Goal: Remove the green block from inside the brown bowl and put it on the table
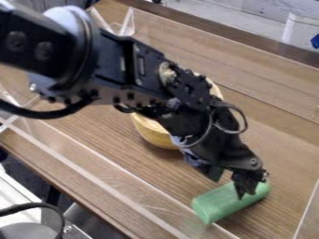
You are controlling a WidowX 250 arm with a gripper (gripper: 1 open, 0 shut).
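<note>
Item: green block (226, 204), lying flat on the table (112, 149), outside and near the brown bowl (159, 129), on its near-right side. My gripper (245, 184), fingers spread, sits just above the block's far end, holding nothing; I judge placement done, retreat upward next. Surface: wood-grain planks beyond the bowl, clear wall (75, 173) along the edge.

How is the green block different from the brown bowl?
The green block is green, while the brown bowl is light tan wood. The block is long with straight edges; the bowl is round. The block shows whole, but the arm hides much of the bowl. Both sit on the table.
</note>
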